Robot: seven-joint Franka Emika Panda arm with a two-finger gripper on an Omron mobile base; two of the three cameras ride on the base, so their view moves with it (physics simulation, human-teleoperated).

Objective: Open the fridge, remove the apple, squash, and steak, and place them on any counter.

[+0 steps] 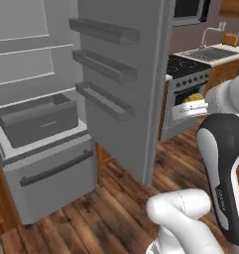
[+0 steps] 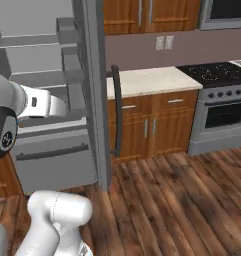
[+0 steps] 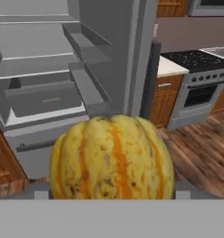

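Observation:
The yellow-orange lumpy squash (image 3: 112, 158) sits right in front of the hand camera and hides the fingertips. From the left base view the squash (image 1: 193, 97) shows as a yellow patch at my gripper (image 1: 189, 108), which is shut on it, out in the room to the right of the fridge. The grey fridge (image 1: 36, 84) stands open, its door (image 1: 123, 79) swung wide toward me. Its shelves and inner bin (image 1: 39, 119) look bare. The apple and the steak are out of view. A beige counter (image 2: 144, 80) runs beside the stove.
A black-topped stove (image 2: 219, 95) stands right of the counter, with a sink (image 1: 210, 52) beyond it. Wooden cabinets (image 2: 147, 125) sit under the counter. The open fridge door (image 2: 94, 90) juts into the room, with bare wooden floor (image 2: 182, 200) to its right.

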